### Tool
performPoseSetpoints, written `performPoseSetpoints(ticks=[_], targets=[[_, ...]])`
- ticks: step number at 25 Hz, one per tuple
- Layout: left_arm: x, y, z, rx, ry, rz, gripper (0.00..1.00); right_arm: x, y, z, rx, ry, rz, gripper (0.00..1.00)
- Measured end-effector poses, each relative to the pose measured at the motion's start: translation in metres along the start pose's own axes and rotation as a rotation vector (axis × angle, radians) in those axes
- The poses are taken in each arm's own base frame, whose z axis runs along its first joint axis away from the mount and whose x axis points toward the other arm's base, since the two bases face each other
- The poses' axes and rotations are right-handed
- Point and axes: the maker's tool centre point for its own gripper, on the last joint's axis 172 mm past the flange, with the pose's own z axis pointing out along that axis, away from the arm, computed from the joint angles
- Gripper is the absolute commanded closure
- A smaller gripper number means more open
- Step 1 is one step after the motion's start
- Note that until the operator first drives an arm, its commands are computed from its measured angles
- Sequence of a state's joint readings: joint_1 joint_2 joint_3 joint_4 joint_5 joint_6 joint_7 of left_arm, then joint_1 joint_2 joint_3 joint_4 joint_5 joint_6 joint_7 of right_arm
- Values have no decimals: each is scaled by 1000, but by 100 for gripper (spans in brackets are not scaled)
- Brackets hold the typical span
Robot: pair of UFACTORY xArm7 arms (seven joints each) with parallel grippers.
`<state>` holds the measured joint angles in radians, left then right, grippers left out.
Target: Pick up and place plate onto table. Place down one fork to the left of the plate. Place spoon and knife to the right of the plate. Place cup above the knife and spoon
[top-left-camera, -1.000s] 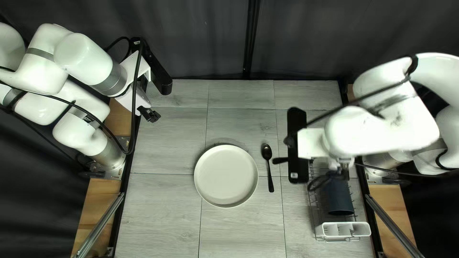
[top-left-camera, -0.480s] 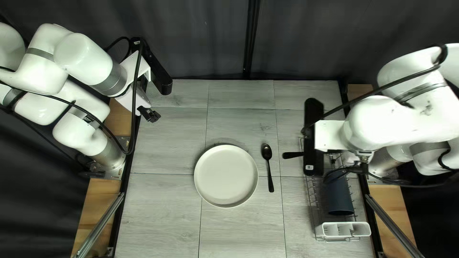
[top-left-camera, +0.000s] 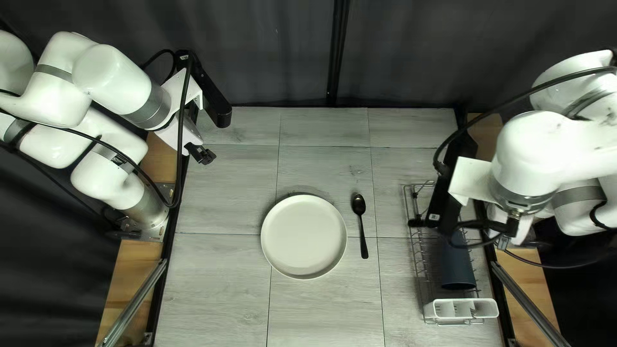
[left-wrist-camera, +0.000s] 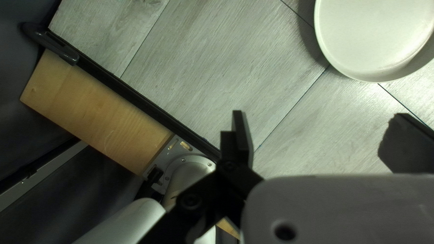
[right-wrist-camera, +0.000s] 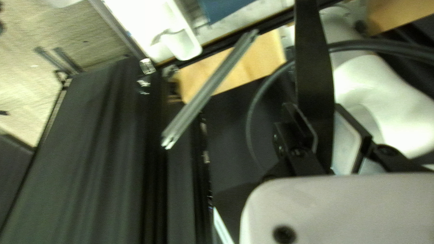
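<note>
A white plate (top-left-camera: 303,236) lies on the table's middle, and a black spoon (top-left-camera: 359,224) lies just right of it. The plate (left-wrist-camera: 369,34) also shows ahead of my left gripper (left-wrist-camera: 322,139), which hangs open and empty near the table's left edge. My right gripper (right-wrist-camera: 317,135) is shut on a flat black utensil (right-wrist-camera: 312,67) that runs out ahead of the fingers; I cannot tell if it is a knife or a fork. One end of that utensil (top-left-camera: 418,222) pokes out over the wire rack (top-left-camera: 424,270). A dark blue cup (top-left-camera: 457,267) lies in the rack.
A white cutlery holder (top-left-camera: 460,308) sits at the rack's near end. Wooden side boards (top-left-camera: 528,284) and metal rails (top-left-camera: 135,301) flank the table. My right arm (top-left-camera: 540,159) hangs over the rack and the table's right edge.
My right arm has swung right, from beside the spoon to over the rack's right side, with the black utensil in its gripper. The left arm, plate and spoon have not moved.
</note>
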<state>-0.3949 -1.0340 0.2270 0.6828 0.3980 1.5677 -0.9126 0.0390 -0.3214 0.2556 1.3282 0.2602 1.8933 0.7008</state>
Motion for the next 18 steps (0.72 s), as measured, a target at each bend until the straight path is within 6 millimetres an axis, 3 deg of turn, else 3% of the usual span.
performPoseSetpoints(ticks=[5,10,14,18], targets=[[0,0,0,0,0,0,0,32,-22,-3,30,128,-59,100],[0,0,0,0,0,0,0,63,-25,-6,-36,283,-134,100],[0,0,0,0,0,0,0,86,-7,-3,-140,328,-227,100],[0,0,0,0,0,0,0,115,37,1,-196,299,-306,100]])
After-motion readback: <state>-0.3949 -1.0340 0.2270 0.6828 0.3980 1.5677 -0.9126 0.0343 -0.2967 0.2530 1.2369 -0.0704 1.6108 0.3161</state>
